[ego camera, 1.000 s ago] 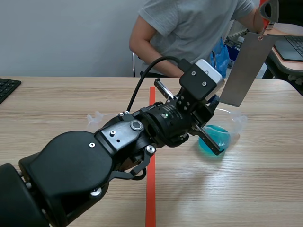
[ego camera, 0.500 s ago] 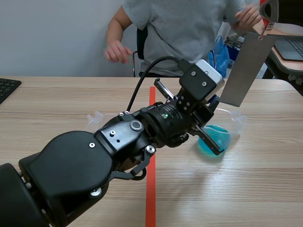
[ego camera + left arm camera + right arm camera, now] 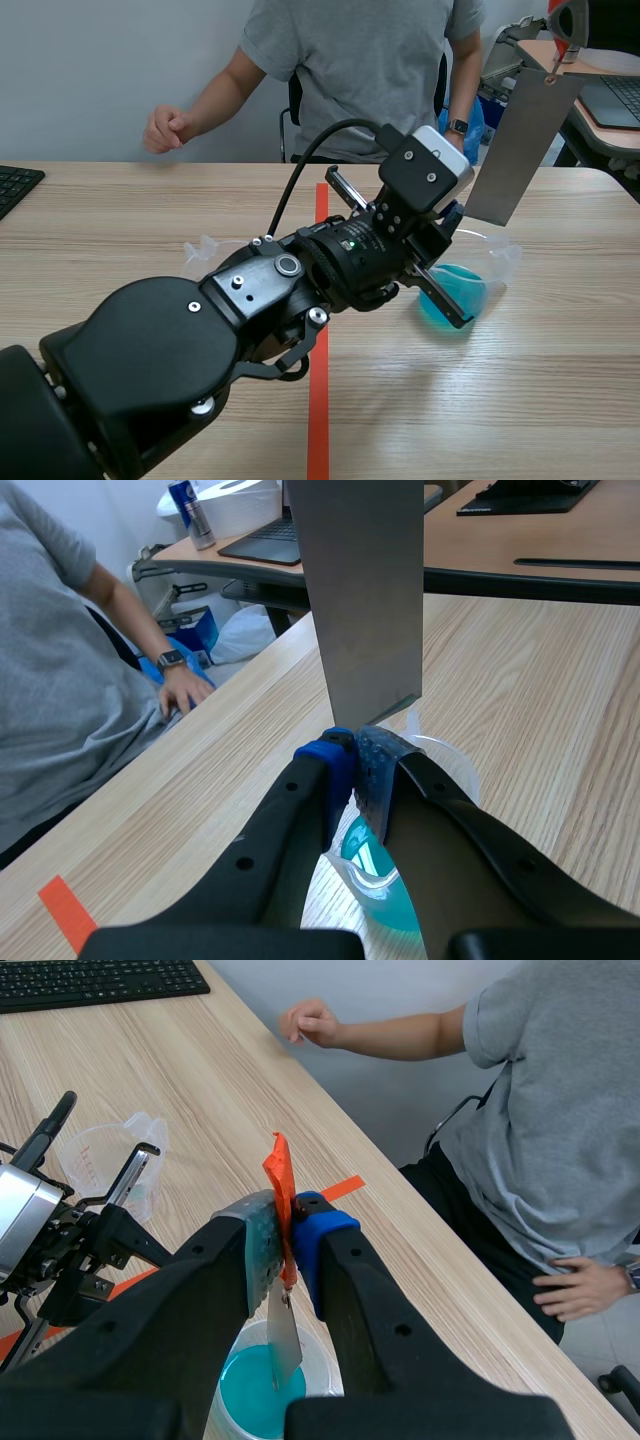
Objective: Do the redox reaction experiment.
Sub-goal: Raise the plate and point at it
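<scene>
A clear beaker [image 3: 478,283] of blue liquid stands right of the red tape line. My left gripper [image 3: 452,300] is shut just above its rim; in the left wrist view the pads meet above the clear wall [image 3: 372,770], with blue liquid [image 3: 385,905] below. A grey metal sheet [image 3: 520,145] hangs tilted above the beaker from an orange tag [image 3: 278,1175]. My right gripper [image 3: 283,1225] is shut on that tag, high at the scene's far right [image 3: 565,30]. The sheet's lower edge [image 3: 284,1335] hangs over the liquid [image 3: 250,1400], apart from it.
An empty clear measuring cup [image 3: 205,248] stands left of the tape, behind my left arm [image 3: 200,340]. A person [image 3: 360,70] sits across the table with a fist [image 3: 165,128] over the far edge. A keyboard [image 3: 15,185] lies at the far left.
Both arms, the beaker and the sheet have kept still. The person across the table has shifted and stretched an arm out to the left.
</scene>
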Robot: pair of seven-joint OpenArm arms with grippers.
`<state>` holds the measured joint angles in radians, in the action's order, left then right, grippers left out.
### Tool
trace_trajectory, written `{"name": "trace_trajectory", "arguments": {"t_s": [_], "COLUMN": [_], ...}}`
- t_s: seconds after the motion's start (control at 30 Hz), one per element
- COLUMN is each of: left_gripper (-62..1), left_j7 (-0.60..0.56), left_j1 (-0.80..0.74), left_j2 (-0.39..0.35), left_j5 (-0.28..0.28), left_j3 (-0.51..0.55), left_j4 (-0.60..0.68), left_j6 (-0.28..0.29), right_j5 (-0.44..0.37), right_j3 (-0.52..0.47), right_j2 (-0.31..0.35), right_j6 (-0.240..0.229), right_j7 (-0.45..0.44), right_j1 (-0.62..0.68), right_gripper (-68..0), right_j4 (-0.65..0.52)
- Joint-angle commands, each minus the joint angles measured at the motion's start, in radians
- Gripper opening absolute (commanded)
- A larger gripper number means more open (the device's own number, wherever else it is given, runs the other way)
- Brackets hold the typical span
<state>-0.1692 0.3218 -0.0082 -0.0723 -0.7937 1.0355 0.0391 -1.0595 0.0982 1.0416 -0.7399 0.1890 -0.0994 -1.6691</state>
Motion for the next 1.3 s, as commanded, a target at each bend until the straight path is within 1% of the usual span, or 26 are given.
{"name": "trace_trajectory", "arguments": {"t_s": [0.0,0.7,0.8,0.97,1.07,1.13,1.27], "left_gripper": [-57.7,-57.7,-57.7,-57.7,-57.7,-57.7,-57.7], "left_j7": [-0.014,-0.014,-0.015,-0.027,-0.054,-0.066,-0.070], "left_j1": [0.014,0.011,0.006,-0.020,-0.049,-0.074,-0.138], "left_j2": [0.011,0.010,0.001,-0.038,-0.072,-0.102,-0.177], "left_j5": [0.000,0.000,-0.001,-0.009,-0.036,-0.053,-0.053], "left_j3": [-0.004,-0.003,-0.003,-0.003,-0.001,-0.001,0.020], "left_j4": [0.023,0.023,0.023,0.035,0.061,0.092,0.197], "left_j6": [0.001,0.001,0.000,-0.007,-0.031,-0.048,-0.068], "right_j5": [-0.011,-0.011,-0.011,-0.011,-0.011,-0.011,-0.011], "right_j3": [-0.021,-0.021,-0.021,-0.021,-0.021,-0.021,-0.021], "right_j2": [0.013,0.013,0.013,0.013,0.013,0.013,0.013], "right_j6": [-0.006,-0.006,-0.006,-0.006,-0.006,-0.006,-0.006], "right_j7": [-0.011,-0.011,-0.011,-0.011,-0.011,-0.011,-0.011], "right_j1": [-0.017,-0.017,-0.017,-0.017,-0.017,-0.017,-0.017], "right_gripper": [-66.9,-66.9,-66.9,-66.9,-66.9,-66.9,-66.9], "right_j4": [-0.008,-0.008,-0.008,-0.008,-0.008,-0.008,-0.008]}}
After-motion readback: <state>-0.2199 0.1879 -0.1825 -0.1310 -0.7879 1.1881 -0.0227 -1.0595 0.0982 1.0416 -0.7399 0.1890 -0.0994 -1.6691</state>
